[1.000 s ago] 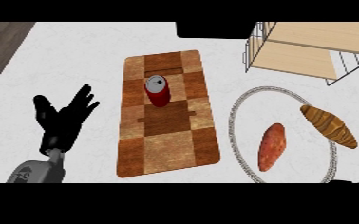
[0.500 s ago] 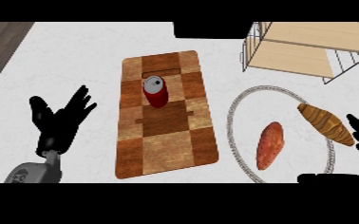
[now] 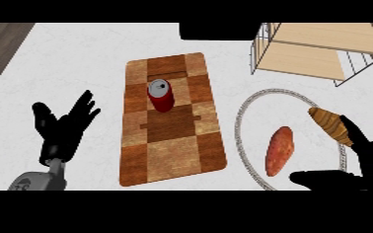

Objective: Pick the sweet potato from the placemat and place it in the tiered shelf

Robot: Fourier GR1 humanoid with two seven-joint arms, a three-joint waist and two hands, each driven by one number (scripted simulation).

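Your sweet potato (image 3: 279, 150) lies on a round placemat (image 3: 246, 114) beside a croissant (image 3: 331, 125), not on the checkered cutting board, where a red can (image 3: 161, 95) stands. Your right hand (image 3: 336, 179) reaches in spread apart, holding nothing; your left hand (image 3: 64, 126) rests open. The tiered shelf (image 3: 310, 52) waits behind.

We see even, bright light on the counter (image 3: 87, 54), soft shadow beneath the can (image 3: 161, 95), no glare.

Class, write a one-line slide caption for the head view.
Right hand reaches open toward the sweet potato beside a croissant on the round placemat; left hand rests open.
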